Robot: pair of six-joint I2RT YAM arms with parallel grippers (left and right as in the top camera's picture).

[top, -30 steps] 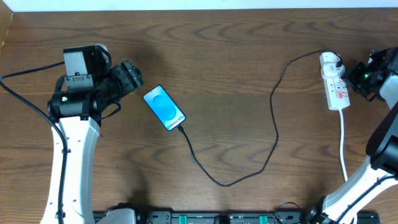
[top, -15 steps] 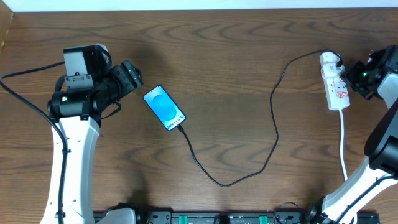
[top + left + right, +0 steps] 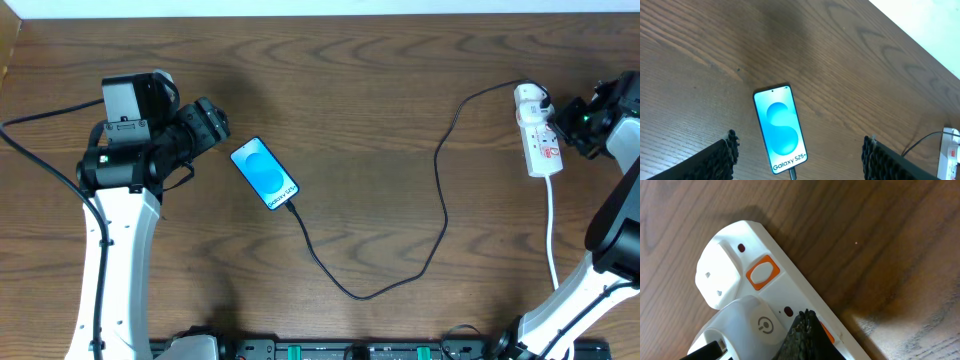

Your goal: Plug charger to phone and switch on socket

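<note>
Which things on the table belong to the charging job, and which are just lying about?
Job:
phone
charger
socket

Not the job:
table
black rail at the near edge

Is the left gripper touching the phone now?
Apart. In the left wrist view, bare wood separates the phone from both fingers.

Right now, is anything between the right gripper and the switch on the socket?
Nothing visible does. In the right wrist view, the right gripper has its closed tip over the socket, at a half-hidden orange switch. The white plug sits just beside the tip, not in its path.
</note>
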